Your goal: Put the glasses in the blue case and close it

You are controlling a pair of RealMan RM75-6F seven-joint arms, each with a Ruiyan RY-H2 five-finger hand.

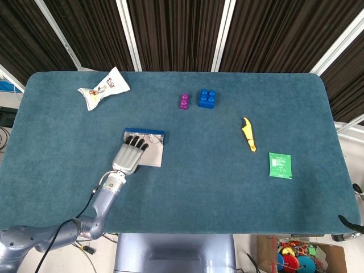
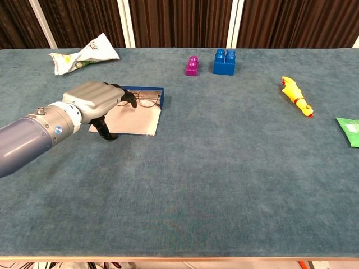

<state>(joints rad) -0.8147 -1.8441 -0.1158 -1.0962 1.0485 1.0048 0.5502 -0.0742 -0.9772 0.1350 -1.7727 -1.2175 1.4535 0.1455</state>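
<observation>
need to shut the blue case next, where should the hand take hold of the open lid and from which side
A judgement: take the blue case's pale flap by its near free edge, coming from the robot's side and lifting it toward the far blue rim where the glasses lie. That edge lies flat and unattached; the left hand is down at it.

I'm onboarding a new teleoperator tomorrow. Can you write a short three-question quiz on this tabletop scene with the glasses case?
1. True or false: the wire-framed glasses already lie in the open blue case.
2. Which hand reaches over the case? A) the robot's left hand B) its right hand
3. Fill in: the magenta toy brick stands just left of the ___ toy brick in the head view.

Key: 1 true; 2 A; 3 blue.
</observation>
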